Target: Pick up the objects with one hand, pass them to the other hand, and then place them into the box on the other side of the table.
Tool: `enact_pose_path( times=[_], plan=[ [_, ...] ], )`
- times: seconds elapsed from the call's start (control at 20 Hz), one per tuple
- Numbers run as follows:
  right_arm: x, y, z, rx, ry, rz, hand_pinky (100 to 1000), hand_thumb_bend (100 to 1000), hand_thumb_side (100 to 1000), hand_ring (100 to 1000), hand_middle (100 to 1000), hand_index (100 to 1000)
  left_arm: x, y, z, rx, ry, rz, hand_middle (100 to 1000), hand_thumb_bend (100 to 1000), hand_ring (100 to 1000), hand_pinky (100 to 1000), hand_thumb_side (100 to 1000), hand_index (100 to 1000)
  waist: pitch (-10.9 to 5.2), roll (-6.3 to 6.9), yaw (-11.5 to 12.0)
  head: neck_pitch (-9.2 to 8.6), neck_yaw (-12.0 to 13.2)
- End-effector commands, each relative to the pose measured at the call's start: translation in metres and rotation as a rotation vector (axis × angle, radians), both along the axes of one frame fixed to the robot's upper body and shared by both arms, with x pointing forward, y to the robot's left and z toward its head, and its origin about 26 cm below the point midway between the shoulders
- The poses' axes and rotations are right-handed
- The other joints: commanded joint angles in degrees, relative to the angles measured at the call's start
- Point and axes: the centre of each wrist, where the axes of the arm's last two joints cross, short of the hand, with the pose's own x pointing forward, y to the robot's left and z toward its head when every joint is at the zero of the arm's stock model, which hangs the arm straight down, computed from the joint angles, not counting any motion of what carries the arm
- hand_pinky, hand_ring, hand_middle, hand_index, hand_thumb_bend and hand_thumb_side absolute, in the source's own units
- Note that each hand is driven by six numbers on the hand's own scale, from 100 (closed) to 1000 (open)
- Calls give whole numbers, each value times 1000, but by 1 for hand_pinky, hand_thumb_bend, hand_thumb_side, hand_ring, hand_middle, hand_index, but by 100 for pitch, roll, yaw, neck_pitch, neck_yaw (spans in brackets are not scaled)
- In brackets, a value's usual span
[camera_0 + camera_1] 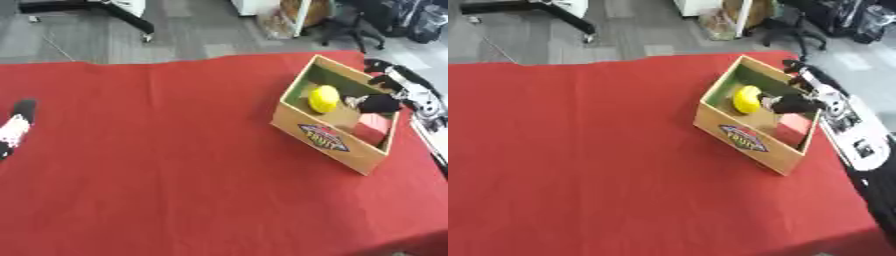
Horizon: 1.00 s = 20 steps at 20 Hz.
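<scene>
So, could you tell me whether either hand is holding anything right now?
The right hand holds nothing: it reaches into the box beside the yellow object. The left hand at the table's left edge holds nothing visible.

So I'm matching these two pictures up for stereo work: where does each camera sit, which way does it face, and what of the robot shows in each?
Left eye view: in the robot's head, looking down at the red tablecloth; shows the left hand at the left edge and the right hand reaching into the cardboard box.
Right eye view: beside it, facing the same way; only the right arm shows, its hand in the box.
Both share the box holding a yellow object and a red object.
</scene>
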Motion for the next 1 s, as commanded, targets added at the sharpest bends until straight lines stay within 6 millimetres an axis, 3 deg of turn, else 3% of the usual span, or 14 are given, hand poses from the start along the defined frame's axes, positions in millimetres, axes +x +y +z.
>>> enact_pose_path(
  times=[0.05, 0.1, 0.15, 0.25, 0.3, 0.35, 0.45, 0.5, 0.55, 0.7, 0.75, 1.0],
  plan=[
    [-3, -9, 22, -25, -61, -31, 932, 236, 100, 863, 914, 1000, -2, 6, 11, 25, -38, 14, 599, 434, 676, 775, 357, 771, -66, 15, 6, -27, 29],
    [-4, -8, 23, -8, -77, -39, 930, 212, 100, 862, 914, 1000, -2, 6, 11, 25, -38, 15, 599, 434, 676, 775, 357, 771, -66, 15, 6, -26, 43],
    [-5, -7, 27, 8, -104, -54, 924, 100, 100, 855, 905, 1000, -2, 6, 11, 24, -39, 17, 599, 432, 676, 775, 357, 770, -67, 17, 6, -16, 86],
    [-8, 2, 35, 59, -165, -59, 931, 100, 306, 866, 912, 1000, -3, 7, 11, 24, -41, 20, 599, 431, 675, 775, 357, 770, -69, 24, 12, 3, 211],
    [-10, 6, 39, 99, -191, -47, 932, 100, 346, 867, 913, 1000, -3, 7, 11, 23, -42, 22, 599, 430, 675, 775, 357, 770, -70, 27, 14, 13, 280],
    [-12, 11, 43, 142, -217, -31, 935, 100, 508, 864, 915, 1000, -3, 8, 12, 23, -43, 25, 599, 428, 675, 775, 355, 769, -72, 31, 18, 23, 372],
    [-16, 18, 51, 221, -266, 2, 939, 100, 627, 865, 923, 1000, -3, 10, 12, 22, -48, 35, 598, 423, 675, 774, 353, 769, -75, 34, 25, 39, 561],
    [-18, 22, 55, 260, -291, 26, 940, 100, 737, 866, 927, 1000, -3, 11, 13, 22, -51, 42, 598, 423, 674, 776, 352, 768, -75, 36, 30, 47, 663],
    [-20, 25, 58, 297, -314, 54, 941, 100, 631, 866, 937, 1000, -4, 12, 14, 22, -56, 50, 598, 426, 674, 773, 349, 768, -75, 38, 38, 52, 759],
    [-27, 34, 66, 402, -373, 147, 938, 100, 567, 860, 940, 1000, -5, 18, 17, 32, -65, 78, 601, 429, 676, 773, 349, 770, -74, 46, 59, 54, 974],
    [-29, 36, 69, 419, -388, 170, 933, 100, 446, 855, 917, 1000, -6, 20, 19, 39, -66, 89, 603, 428, 678, 772, 349, 772, -73, 49, 68, 50, 1025],
    [-36, 45, 74, 426, -421, 225, 928, 100, 440, 841, 895, 978, -7, 33, 31, 97, -63, 149, 607, 443, 681, 770, 335, 774, -63, 68, 96, 15, 1174]
  ],
)
